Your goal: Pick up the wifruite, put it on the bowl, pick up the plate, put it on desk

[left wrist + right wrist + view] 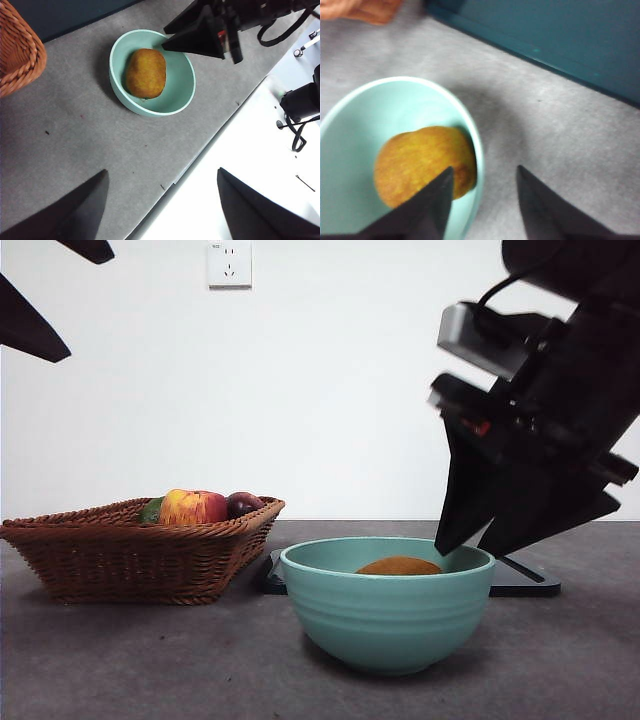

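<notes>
The brown oval wifruite (145,72) lies inside the mint-teal ridged bowl (385,615), with only its top (399,566) showing over the rim in the front view. My right gripper (462,552) hovers open just above the bowl's right rim, holding nothing. In the right wrist view one jaw is over the wifruite (422,162) and the other over the desk (555,130). The dark teal flat plate (522,585) lies on the desk behind the bowl. My left gripper (162,172) hangs open and empty, high above the desk's front edge.
A wicker basket (130,555) stands at the left with a red-and-yellow apple (192,507) and a dark plum (243,503) in it. A wall socket (229,263) sits on the white wall behind. Bare desk (150,660) lies in front of the basket.
</notes>
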`<state>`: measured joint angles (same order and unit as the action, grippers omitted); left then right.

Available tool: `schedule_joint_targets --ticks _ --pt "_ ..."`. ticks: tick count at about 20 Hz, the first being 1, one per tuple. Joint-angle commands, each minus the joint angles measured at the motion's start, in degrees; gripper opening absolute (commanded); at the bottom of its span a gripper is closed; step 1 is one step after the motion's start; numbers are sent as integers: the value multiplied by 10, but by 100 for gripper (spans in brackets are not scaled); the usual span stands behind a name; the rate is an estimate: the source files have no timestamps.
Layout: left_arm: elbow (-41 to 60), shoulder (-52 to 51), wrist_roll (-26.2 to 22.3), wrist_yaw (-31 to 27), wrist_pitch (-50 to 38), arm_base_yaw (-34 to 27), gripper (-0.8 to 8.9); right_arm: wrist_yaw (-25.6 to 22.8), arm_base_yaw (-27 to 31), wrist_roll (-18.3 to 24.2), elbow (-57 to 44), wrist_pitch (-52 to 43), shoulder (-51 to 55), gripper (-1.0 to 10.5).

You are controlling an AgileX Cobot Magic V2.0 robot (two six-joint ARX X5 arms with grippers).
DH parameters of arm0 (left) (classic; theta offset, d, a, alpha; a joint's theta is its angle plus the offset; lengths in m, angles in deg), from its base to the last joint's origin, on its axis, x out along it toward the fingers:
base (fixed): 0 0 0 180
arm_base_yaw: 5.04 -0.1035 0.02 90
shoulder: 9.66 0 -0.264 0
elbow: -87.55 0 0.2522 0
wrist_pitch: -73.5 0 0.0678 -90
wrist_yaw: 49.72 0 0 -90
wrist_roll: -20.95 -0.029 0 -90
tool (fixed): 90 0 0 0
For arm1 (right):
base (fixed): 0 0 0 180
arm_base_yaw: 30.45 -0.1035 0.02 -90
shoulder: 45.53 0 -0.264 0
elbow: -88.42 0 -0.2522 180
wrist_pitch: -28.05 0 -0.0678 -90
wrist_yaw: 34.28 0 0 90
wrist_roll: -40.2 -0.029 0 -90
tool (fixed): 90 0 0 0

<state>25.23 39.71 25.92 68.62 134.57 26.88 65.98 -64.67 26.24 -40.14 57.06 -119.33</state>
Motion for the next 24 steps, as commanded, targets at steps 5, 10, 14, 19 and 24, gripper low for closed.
schedule_joint_targets --ticks 5,10,14,19,24 --pt "-5 2 -12 2 -7 3 344 -17 -16 -6 3 -28 -37 65" --pt "-5 2 -13 2 -7 3 344 -13 -18 -6 3 -37 -37 13" --pt "-5 2 -15 2 -7 3 344 -13 -18 -6 5 -37 -37 13" --pt "-5 2 -15 2 -6 3 344 -14 -15 3 41 -30 -37 13" --pt "-5 2 -16 2 -6 3 344 -16 21 31 107 -10 -38 12"
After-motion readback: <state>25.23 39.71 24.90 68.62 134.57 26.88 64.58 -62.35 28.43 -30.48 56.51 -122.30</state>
